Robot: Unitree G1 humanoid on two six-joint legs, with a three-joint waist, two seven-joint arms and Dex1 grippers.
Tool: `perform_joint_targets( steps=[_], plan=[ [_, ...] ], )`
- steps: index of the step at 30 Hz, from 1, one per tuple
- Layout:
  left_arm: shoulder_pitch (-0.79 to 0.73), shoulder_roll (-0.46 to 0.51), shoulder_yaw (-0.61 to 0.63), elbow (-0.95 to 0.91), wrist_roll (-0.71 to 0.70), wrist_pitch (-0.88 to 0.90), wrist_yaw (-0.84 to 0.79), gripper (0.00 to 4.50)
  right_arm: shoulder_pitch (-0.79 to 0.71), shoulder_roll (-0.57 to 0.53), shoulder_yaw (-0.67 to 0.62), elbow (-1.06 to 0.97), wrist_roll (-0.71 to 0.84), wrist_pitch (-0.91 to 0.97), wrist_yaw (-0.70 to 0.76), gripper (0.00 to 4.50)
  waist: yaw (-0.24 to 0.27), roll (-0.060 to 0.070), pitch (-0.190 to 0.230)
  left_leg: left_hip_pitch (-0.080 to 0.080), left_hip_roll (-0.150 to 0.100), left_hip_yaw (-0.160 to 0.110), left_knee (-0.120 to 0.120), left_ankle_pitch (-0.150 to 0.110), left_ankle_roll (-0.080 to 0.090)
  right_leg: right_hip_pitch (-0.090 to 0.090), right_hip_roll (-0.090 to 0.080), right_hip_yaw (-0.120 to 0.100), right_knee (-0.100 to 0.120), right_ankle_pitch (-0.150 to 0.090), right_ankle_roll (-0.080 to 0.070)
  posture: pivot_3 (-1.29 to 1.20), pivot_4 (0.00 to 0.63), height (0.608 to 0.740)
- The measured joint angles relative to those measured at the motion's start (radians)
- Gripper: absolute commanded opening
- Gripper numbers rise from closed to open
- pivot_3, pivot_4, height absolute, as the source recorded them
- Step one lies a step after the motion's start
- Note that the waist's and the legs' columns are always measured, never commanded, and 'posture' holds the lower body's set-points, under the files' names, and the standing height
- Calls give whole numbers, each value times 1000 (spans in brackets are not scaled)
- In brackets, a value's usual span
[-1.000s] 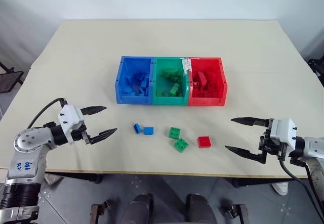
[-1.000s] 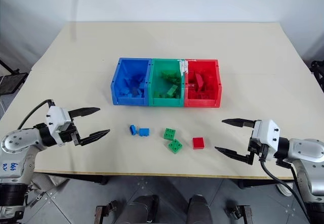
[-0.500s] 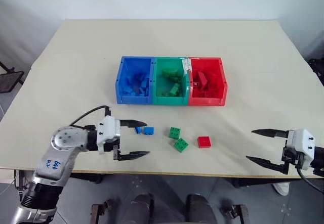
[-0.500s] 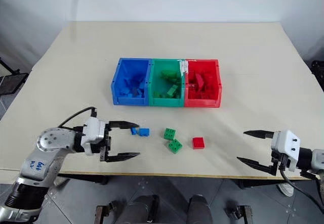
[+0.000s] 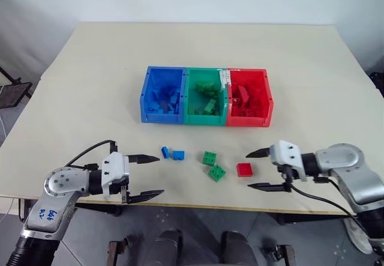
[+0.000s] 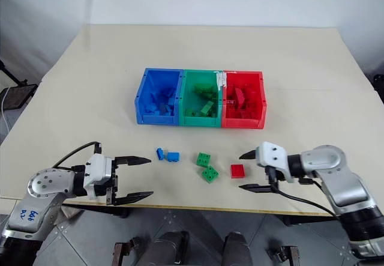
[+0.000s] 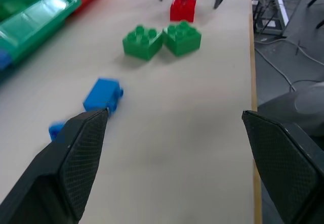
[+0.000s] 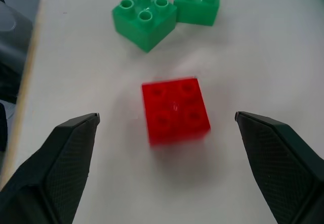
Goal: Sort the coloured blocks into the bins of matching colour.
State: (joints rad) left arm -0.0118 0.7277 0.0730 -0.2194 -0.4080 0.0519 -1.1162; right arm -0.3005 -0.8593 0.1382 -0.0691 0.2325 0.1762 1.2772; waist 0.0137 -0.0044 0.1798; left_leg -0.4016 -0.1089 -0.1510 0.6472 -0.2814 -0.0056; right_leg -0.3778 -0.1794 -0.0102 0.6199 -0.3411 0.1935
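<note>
A big table fills most of the head view, and three joined bins sit in the middle of it: the blue bin on the left, the green bin in the middle and the red bin on the right, each with little bricks of its own colour inside. Below the bins, near the bottom edge of the table, five loose blocks lie in a row. Two blue blocks sit close together left of centre, two green blocks touch at a corner in the centre, and the red block lies just right of them. The left gripper is at the lower left with its fingers spread wide and nothing in them, pointing toward the blue blocks. The right gripper is at the lower right, also spread wide and empty, with the red block just in front of its tips.
</note>
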Motion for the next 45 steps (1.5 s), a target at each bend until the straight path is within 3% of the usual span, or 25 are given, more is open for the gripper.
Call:
perform_joint_targets(
  steps=[2,8,13,18,23,28,32,38,45],
  plan=[
    [8,0,7,0,0,-5,1,4500,-8,8,16,6,-21,-3,-6,3579,5,0,0,0,0,0,0,0,0,0,0,0,0,0,0,0,150,740],
    [22,0,24,-2,0,-13,8,4500,-9,10,21,15,-32,-25,-4,1473,7,0,0,0,0,0,0,0,0,0,0,0,0,0,0,0,150,740],
    [43,-6,37,-2,-1,-21,21,4500,-34,22,-30,17,5,12,-36,1464,5,0,0,0,1,1,0,0,0,0,0,0,0,0,0,0,150,740],
    [34,-27,99,-3,-37,5,82,4500,-243,101,-128,76,68,163,-187,1464,-12,0,0,0,1,0,0,0,-1,-1,1,0,1,0,-1,0,150,740],
    [25,-43,147,-3,-64,50,142,4500,-465,193,-140,297,-12,215,-390,1464,-19,0,0,0,1,0,-2,0,-1,-3,1,0,3,0,-1,0,150,740],
    [38,-43,164,-10,-77,79,161,4500,-540,261,-115,455,-79,140,-469,3125,-23,0,0,-2,1,1,-3,0,-1,-5,1,0,6,0,-2,0,150,740],
    [43,-39,163,-14,-80,99,153,4500,-509,257,-124,429,-70,88,-442,4462,-21,0,0,-3,1,0,-3,0,-1,-5,1,0,6,0,-2,0,150,740],
    [-23,-18,111,13,-59,91,94,4500,-170,107,-294,150,74,97,-304,4462,3,0,0,-3,0,0,-1,-1,0,-3,0,-1,5,0,-2,0,150,740],
    [-176,-66,-25,123,-3,76,69,4500,230,23,-503,-73,214,77,-151,4462,-4,0,0,0,0,5,0,-1,0,-1,1,-1,3,0,-1,0,150,740]
  ],
)
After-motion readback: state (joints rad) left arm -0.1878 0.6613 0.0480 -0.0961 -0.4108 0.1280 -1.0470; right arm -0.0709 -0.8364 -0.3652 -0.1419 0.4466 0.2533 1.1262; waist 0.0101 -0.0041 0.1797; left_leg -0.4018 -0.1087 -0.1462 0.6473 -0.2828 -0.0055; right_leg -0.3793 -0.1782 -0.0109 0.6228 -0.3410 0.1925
